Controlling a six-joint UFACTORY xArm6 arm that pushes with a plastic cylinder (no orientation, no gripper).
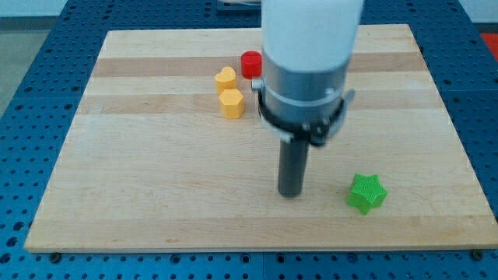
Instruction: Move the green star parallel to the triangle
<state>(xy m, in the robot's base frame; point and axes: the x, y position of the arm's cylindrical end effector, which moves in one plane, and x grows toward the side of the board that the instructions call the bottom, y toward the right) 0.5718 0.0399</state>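
Board point(156, 194): wooden, carries all blocks.
Arm: hides any triangle; jaws none, only a rod.
My tip point(291, 194): left of star, apart, probably ready to push.
Green star point(366, 193): bottom right.
Yellow blocks point(229, 93), red block point(250, 64): near the view's top.

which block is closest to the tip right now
The green star, just to the view's right of my tip. The two yellow blocks and the red block sit far toward the view's top.
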